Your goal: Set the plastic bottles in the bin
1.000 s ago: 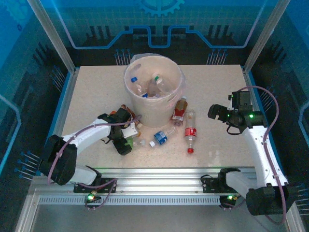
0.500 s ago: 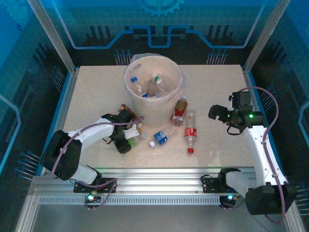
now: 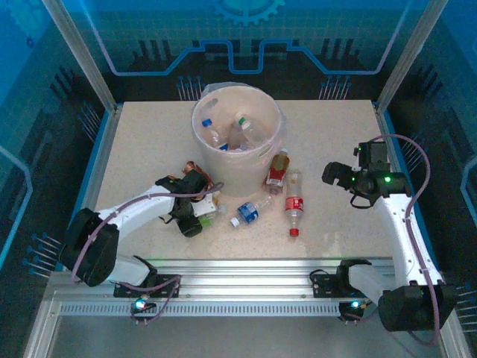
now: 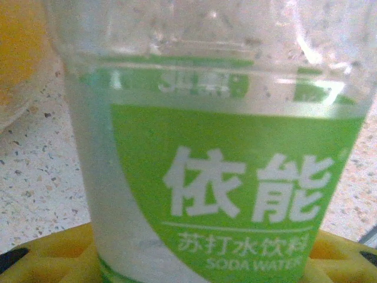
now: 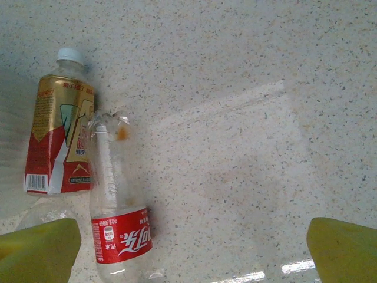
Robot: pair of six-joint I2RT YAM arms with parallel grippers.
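The left pincer is closed on a green-labelled bottle, a clear one marked soda water, pressed up close to the wrist camera with the yellow pads showing beneath it. Just to the pincer's right lies a blue-labelled bottle, and straight beyond it stands the bin, white and bag-lined, with several bottles already inside.

The right pincer hangs wide open above the table with nothing between its fingers. Off to its left lie a clear red-labelled bottle and a gold-and-red-labelled bottle, side by side and touching (the second leans against the foot of the bin). No object lies between this pincer and the pair.

The tabletop is pale speckled stone, ringed by aluminium posts and blue translucent panels.
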